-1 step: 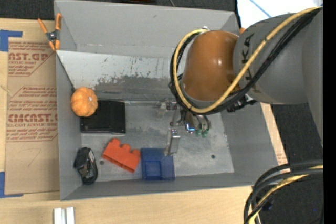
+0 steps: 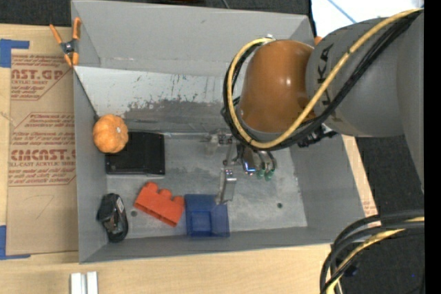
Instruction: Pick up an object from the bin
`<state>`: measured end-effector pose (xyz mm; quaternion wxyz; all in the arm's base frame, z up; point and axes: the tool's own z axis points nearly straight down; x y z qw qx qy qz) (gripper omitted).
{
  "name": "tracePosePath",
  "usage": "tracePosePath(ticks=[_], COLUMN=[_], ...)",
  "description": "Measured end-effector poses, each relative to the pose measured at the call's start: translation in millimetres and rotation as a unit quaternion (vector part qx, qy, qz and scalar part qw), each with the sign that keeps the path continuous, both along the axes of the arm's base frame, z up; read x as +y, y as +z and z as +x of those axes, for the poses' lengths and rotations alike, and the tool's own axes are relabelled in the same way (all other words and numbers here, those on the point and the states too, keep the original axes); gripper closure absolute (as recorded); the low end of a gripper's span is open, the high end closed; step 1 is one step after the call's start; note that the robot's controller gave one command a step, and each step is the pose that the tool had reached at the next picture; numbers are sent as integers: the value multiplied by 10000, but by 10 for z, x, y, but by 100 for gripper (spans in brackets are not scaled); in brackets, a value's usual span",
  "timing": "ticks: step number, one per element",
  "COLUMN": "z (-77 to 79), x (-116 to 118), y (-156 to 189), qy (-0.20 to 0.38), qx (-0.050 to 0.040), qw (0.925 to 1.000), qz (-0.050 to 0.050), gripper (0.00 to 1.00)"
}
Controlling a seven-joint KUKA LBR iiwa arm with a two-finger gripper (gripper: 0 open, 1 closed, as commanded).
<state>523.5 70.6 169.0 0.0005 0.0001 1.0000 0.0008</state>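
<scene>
Blue block [image 2: 205, 217]: it lay on the floor of the bin [image 2: 172, 38] close to the wall at the view's lower edge, and was the thing nearest the pincer.
Pincer [image 2: 226, 185]: it hung low over bare floor just beside the block's far right corner, with nothing seen in it; whether it stood apart or together could not be told.
Neighbours: an orange brick [image 2: 160, 204] lay against or just beside the block's left side. A black box [image 2: 136, 153], an orange ball [image 2: 110, 133] and a small black thing [image 2: 113, 217] lay well apart to the left.
Risk, aim: the pincer sat off the block's middle, so a straight drop would likely have struck the corner and shoved or tipped the block.
Risk, room: the near wall and the brick crowded two sides, so the pincer might have jammed there or dragged the brick along.
Risk, grip: the block's flat, smooth-looking faces might have slipped on lifting if caught only at an edge.
</scene>
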Motion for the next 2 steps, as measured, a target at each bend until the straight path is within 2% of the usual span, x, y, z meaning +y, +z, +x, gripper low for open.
tracePosePath(ticks=[2], z=[60], x=[9], y=[-72], qy=[69], qx=[-7], qw=[10000], qz=[-1], gripper=[0])
